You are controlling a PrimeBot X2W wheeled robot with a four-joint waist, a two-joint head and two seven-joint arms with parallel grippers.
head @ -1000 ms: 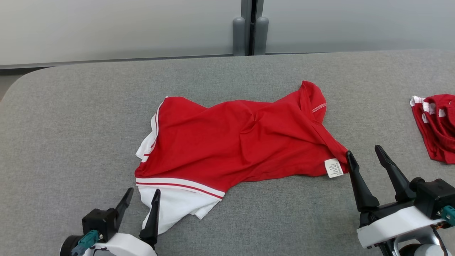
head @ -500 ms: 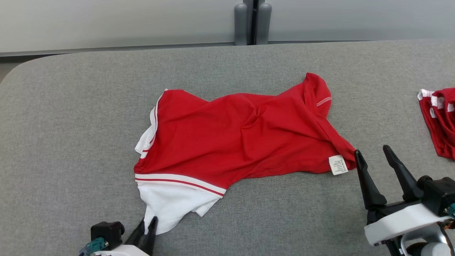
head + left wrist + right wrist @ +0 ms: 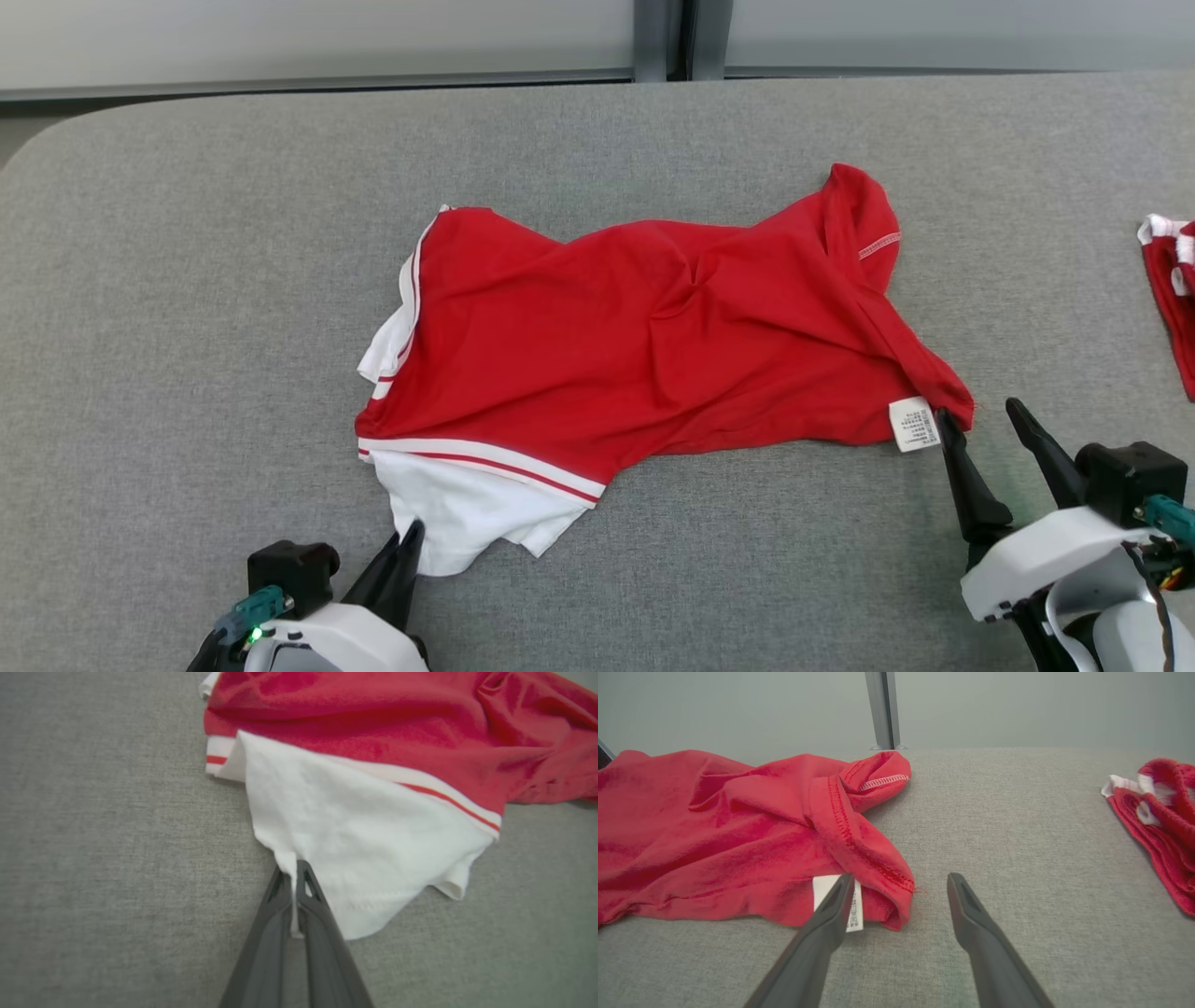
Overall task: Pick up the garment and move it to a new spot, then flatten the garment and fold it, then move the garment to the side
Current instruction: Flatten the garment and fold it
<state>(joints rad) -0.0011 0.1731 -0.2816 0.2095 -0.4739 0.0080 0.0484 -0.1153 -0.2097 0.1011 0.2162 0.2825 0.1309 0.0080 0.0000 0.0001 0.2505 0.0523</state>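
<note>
Crumpled red jersey garment with a white striped hem [image 3: 644,345] lies spread on the grey fabric-covered table [image 3: 187,280].

Left gripper [image 3: 409,537] sits at the garment's near-left white corner, fingers clenched on a pinch of white cloth.

Right gripper [image 3: 978,413] is at the garment's near-right red corner, released, fingers spread. The corner reaches into the gap, beside the white care label [image 3: 915,425]; contact unclear.

Second red-and-white cloth [image 3: 1172,289] lies well right of the garment.
</note>
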